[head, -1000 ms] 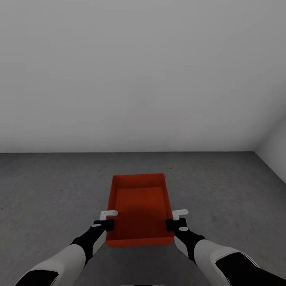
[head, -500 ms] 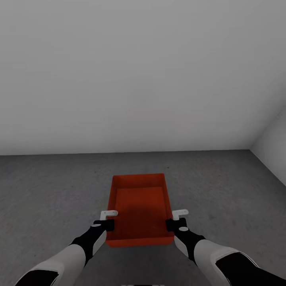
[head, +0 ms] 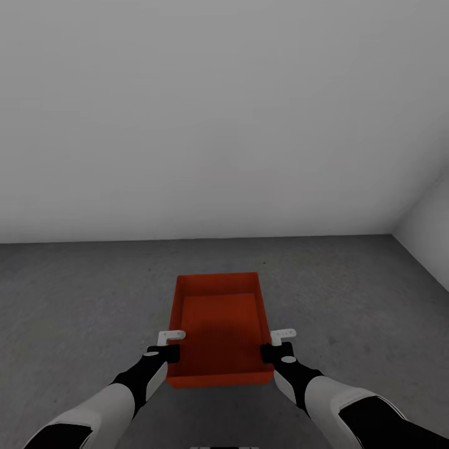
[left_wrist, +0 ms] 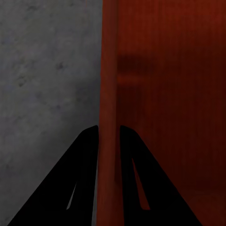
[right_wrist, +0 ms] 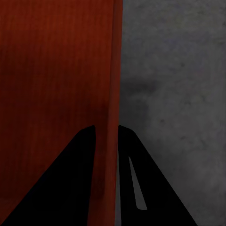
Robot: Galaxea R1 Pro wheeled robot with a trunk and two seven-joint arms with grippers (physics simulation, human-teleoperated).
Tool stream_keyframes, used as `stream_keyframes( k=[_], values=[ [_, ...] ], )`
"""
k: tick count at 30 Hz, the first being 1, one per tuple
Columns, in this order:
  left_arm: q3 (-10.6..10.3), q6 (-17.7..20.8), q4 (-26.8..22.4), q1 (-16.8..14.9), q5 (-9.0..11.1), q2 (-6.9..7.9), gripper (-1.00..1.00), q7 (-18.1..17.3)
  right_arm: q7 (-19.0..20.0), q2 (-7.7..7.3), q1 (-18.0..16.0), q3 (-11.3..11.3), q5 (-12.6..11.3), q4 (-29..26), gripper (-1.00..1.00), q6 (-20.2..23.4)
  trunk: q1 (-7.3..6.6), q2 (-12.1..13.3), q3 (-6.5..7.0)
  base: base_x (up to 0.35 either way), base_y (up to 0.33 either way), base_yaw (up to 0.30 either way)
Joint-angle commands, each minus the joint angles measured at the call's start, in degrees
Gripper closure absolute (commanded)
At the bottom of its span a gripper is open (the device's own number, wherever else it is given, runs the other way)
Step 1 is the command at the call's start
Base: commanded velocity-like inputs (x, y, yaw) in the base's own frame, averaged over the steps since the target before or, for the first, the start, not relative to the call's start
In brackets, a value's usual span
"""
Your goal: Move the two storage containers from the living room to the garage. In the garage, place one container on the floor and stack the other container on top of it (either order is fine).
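One orange-red storage container (head: pixel 219 321) hangs in front of me over the garage floor (head: pixel 75 299), held by both arms. My left gripper (head: pixel 172 353) is shut on its left wall, and the left wrist view shows the two black fingers (left_wrist: pixel 84 160) pinching that wall (left_wrist: pixel 109 94). On the opposite side my right gripper (head: pixel 268 352) is shut on the right wall, its fingers (right_wrist: pixel 136 165) clamped on either side of the rim (right_wrist: pixel 114 94). The container (right_wrist: pixel 52 94) is empty inside.
A plain white-grey wall (head: pixel 212 118) rises ahead, meeting the grey concrete about midway up the head view. A second wall (head: pixel 430 243) forms a corner at the right. Bare concrete spreads to the left and right of the container.
The head view has shifted slightly: the right wall corner sits a little further left than a second ago. Both grippers keep the same hold on the container.
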Motion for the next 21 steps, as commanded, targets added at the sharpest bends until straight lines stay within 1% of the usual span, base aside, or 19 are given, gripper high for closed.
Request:
stream_keyframes(
  k=[1,14,21],
  values=[
    [2.12,0.38,-0.31,0.00,-0.82,-0.02,1.00,1.77,0.59,1.26,-0.02,-4.74,-0.17,0.02,1.00,-0.09,-0.01,-0.02,-0.04,0.000,0.000,0.000],
    [2.19,0.40,-0.31,0.00,-0.78,-0.06,1.00,1.77,0.64,1.19,-0.02,-4.74,-0.17,0.02,1.00,-0.09,-0.01,-0.02,-0.04,0.000,0.000,0.000],
    [2.19,0.45,-0.17,0.00,-0.78,-0.04,1.00,1.77,0.64,1.19,-0.02,-4.74,-0.17,0.02,1.00,-0.05,1.53,-2.82,-1.30,0.000,0.000,0.000]
  ],
)
